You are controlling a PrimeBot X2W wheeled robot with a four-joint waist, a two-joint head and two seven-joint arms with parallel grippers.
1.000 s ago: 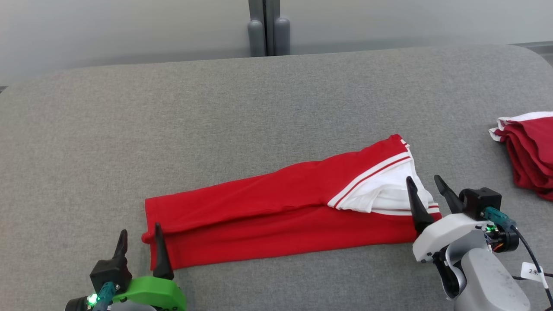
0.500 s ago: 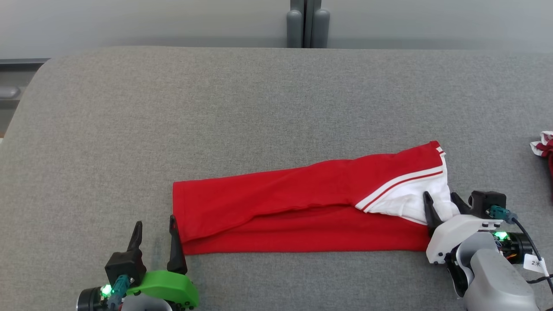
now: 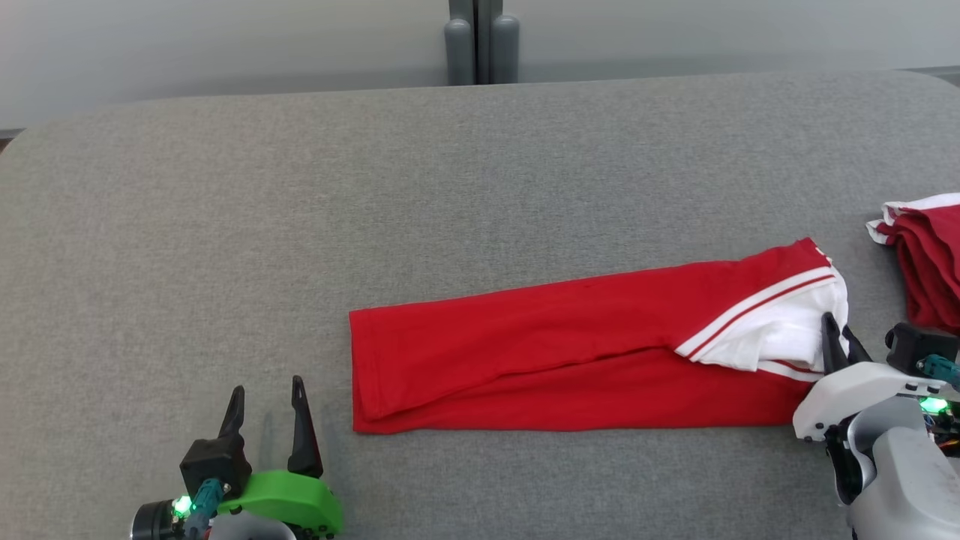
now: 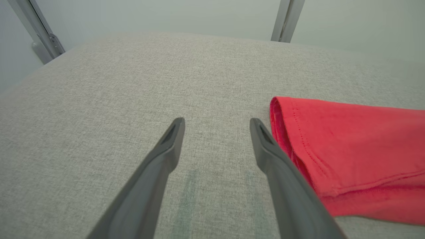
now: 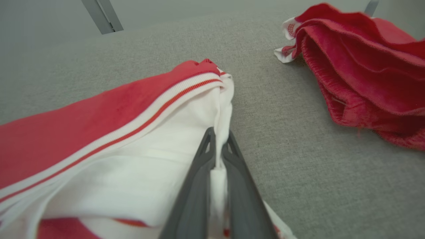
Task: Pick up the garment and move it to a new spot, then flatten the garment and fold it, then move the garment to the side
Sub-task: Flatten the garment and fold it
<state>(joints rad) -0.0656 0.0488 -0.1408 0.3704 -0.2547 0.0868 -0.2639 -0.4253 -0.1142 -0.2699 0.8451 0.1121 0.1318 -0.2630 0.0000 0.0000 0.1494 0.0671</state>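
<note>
On my screens, the red garment (image 3: 570, 352) lies folded into a long band on the grey fabric-covered table (image 3: 480, 187). It sits toward the near edge and right of the middle, slanting slightly away at its right end. That end shows a white panel edged with a thin red stripe.

My right gripper (image 3: 838, 330) is at that end. In the right wrist view its two dark fingers are pinched together on a fold of the white cloth (image 5: 219, 132), with only fabric between them.

My left gripper (image 3: 268, 386) sits over bare table near the front edge, with its fingers spread wide and nothing between them. In the left wrist view the garment's hemmed left end (image 4: 348, 152) lies just beside the gripper (image 4: 217, 121), though I cannot tell whether the nearer finger touches it.

A darker red heap of clothing (image 3: 930, 262) with white trim rests farther right, apart from the band. Two grey posts (image 3: 480, 41) stand behind the far edge.
</note>
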